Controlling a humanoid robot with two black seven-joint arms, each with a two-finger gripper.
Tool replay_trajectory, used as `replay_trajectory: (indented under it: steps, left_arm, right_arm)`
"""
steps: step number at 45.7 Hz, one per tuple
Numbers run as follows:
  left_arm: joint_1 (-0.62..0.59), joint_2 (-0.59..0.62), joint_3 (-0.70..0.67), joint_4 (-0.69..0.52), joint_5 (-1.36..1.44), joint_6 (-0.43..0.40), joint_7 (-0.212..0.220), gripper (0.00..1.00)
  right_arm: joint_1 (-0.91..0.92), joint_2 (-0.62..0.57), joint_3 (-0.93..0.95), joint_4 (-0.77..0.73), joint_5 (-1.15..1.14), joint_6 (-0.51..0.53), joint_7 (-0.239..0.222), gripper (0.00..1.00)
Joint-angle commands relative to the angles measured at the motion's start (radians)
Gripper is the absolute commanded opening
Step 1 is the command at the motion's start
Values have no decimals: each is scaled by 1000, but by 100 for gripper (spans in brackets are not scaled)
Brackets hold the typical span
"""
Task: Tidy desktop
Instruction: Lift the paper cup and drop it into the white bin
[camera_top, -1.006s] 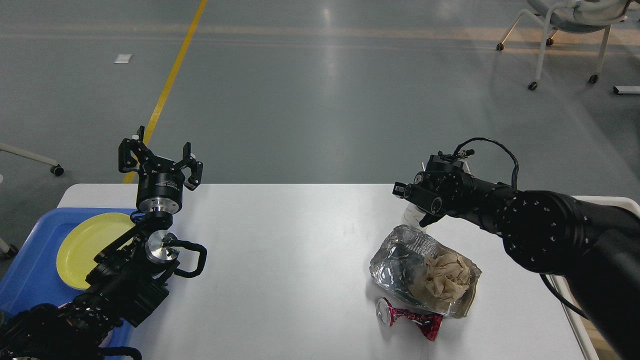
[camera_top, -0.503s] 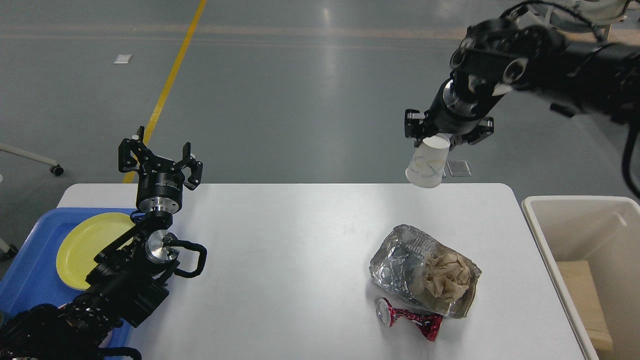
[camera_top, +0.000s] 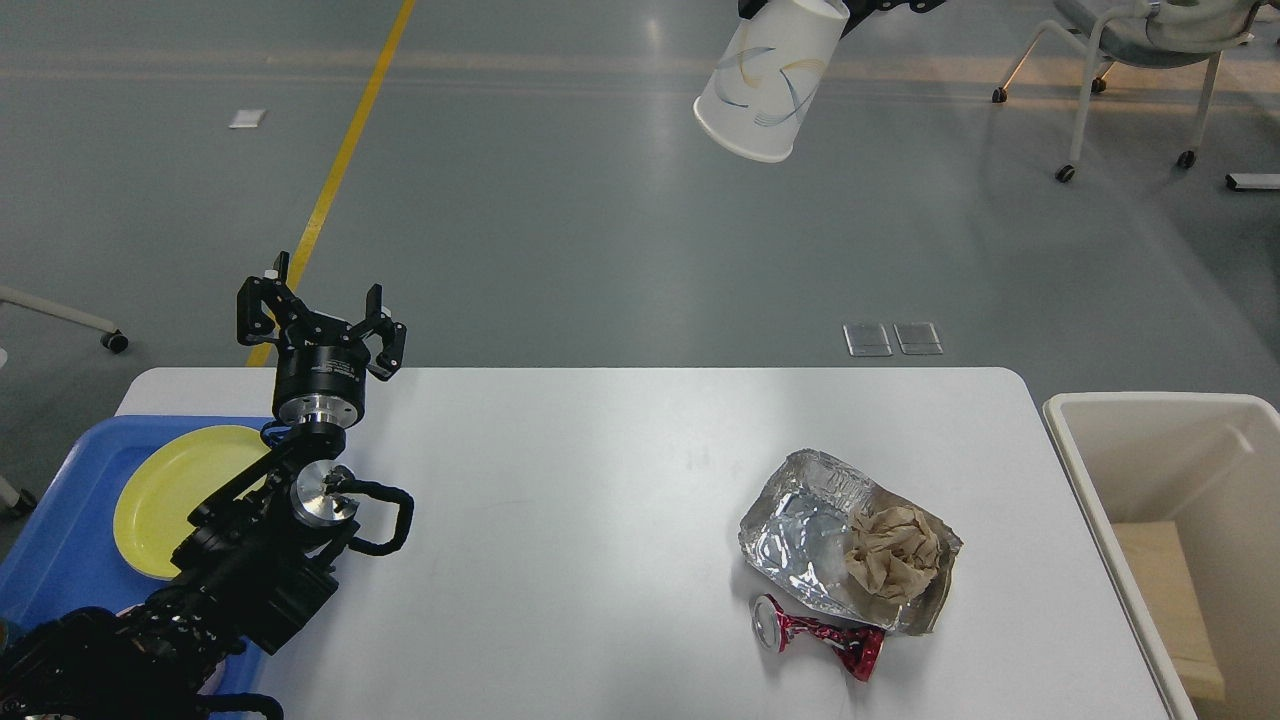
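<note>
The white desktop (camera_top: 580, 500) carries a crumpled foil tray (camera_top: 795, 525) with a brown paper wad (camera_top: 890, 550) in it, at the right front. A crushed red can (camera_top: 820, 635) lies against the foil's front edge. My left gripper (camera_top: 320, 320) is open and empty above the desktop's far left edge. My right gripper (camera_top: 815, 4) is almost out of view at the top edge; only black bits show. It holds a white paper cup (camera_top: 765, 90) by its base, mouth tilted down, high above the floor beyond the desktop.
A blue tray (camera_top: 60, 520) with a yellow plate (camera_top: 170, 490) sits at the left edge, under my left arm. A cream bin (camera_top: 1180, 470) stands off the right edge. A wheeled chair (camera_top: 1130, 40) stands at the far right.
My right gripper took the paper cup from beside the foil tray and lifted it up and away, almost out of the top of the view. The left arm has not moved.
</note>
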Motion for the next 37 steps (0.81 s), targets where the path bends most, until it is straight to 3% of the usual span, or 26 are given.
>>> replay_trajectory:
  steps: [1, 9, 25, 29, 33, 37]
  left_arm:
    - [0, 0, 0, 0, 0, 0, 0, 100]
    - [0, 0, 0, 0, 0, 0, 0, 100]
    - [0, 0, 0, 0, 0, 0, 0, 100]
    - [0, 0, 0, 0, 0, 0, 0, 100]
    - [0, 0, 0, 0, 0, 0, 0, 100]
    - [0, 0, 0, 0, 0, 0, 0, 100]
  right_arm:
    - [-120, 0, -119, -12, -56, 0, -1, 56]
    - [-386, -33, -252, -68, -154, -12, -1, 58]
    - [-880, -49, -435, -269, -321, -380, -3, 59]
    - [-1001, -49, -441, -323, -335, -455, -3, 75]
    - [-1084, -47, -441, -380, -335, -465, -3, 83]
    - [-1137, -47, -441, -411, -334, -466, -1, 100]
